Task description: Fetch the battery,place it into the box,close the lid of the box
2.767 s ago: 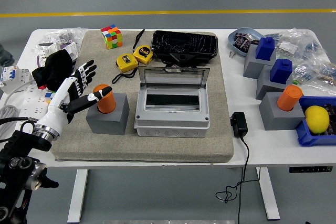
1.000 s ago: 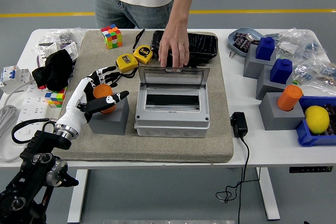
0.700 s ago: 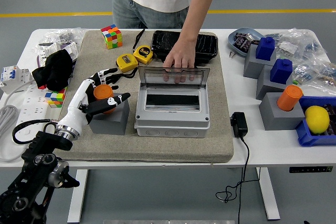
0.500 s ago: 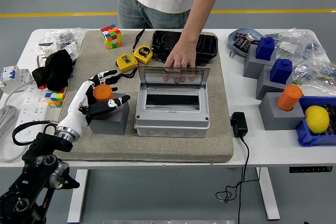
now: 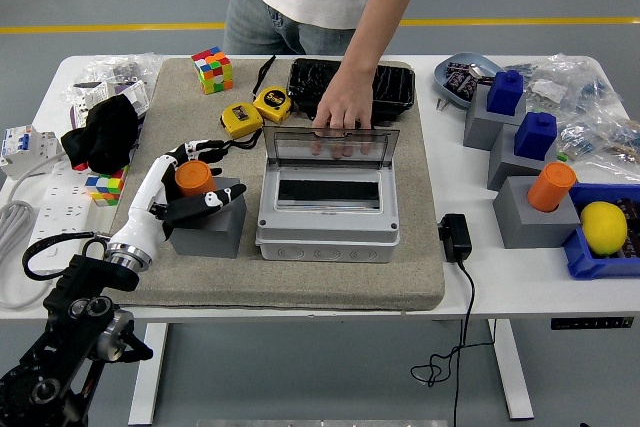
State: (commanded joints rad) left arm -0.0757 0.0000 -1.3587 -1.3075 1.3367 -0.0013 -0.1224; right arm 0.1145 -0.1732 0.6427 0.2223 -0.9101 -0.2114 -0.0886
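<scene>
Our left hand [image 5: 190, 179] wraps its fingers around the orange battery [image 5: 193, 178], thumb on the near side and the other fingers on the far side, the battery standing upright in its grey holder block [image 5: 207, 228] on the left of the mat [image 5: 300, 277]. Just right of the block sits the grey box [image 5: 329, 206], its clear lid [image 5: 331, 148] raised at the far side. A person's hand [image 5: 343, 112] rests on that lid's far edge. We see 2 yellow tape measures [image 5: 255, 110] beyond the block on the worktop [image 5: 480, 287].
</scene>
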